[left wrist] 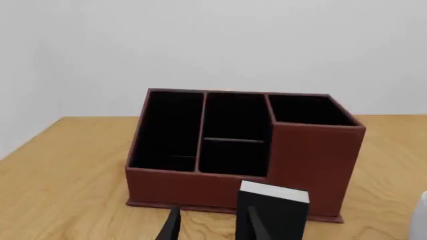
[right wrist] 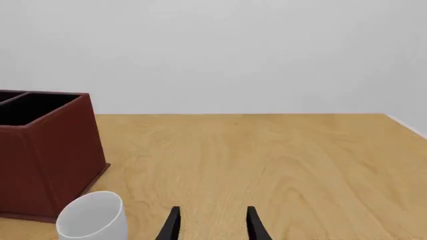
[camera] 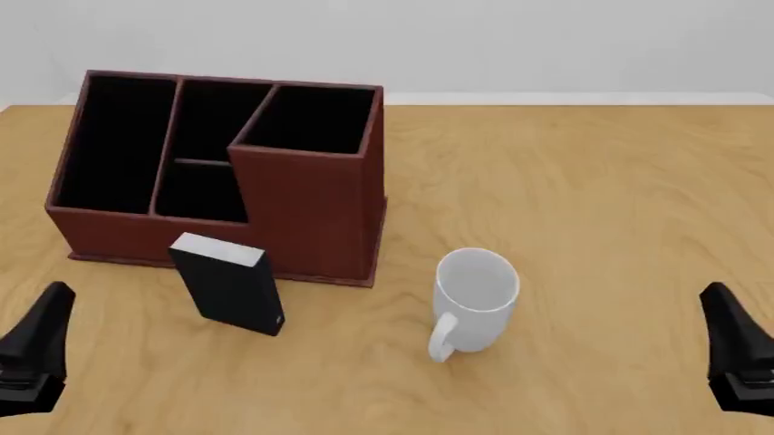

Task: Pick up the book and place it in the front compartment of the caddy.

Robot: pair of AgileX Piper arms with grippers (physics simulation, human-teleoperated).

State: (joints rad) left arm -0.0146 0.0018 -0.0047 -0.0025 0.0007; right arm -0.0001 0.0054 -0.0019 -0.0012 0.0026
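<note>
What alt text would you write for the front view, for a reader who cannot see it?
A black book stands upright on a wooden table, just in front of a reddish-brown caddy; a white mug sits to its right. Both grippers, left and right, wait open at the near edge.

White ceramic mug (camera: 476, 299) upright on light wooden table (camera: 581, 199), handle at 7 o'clock, open mouth up, plain white wall (camera: 484, 41) at 12 o'clock

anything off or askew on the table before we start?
Only the book: it stands on end in front of the caddy, turned at an angle to the caddy's front wall. The mug is upright and nothing is spilled or damaged. Both grippers, left and right, are open and empty.
</note>
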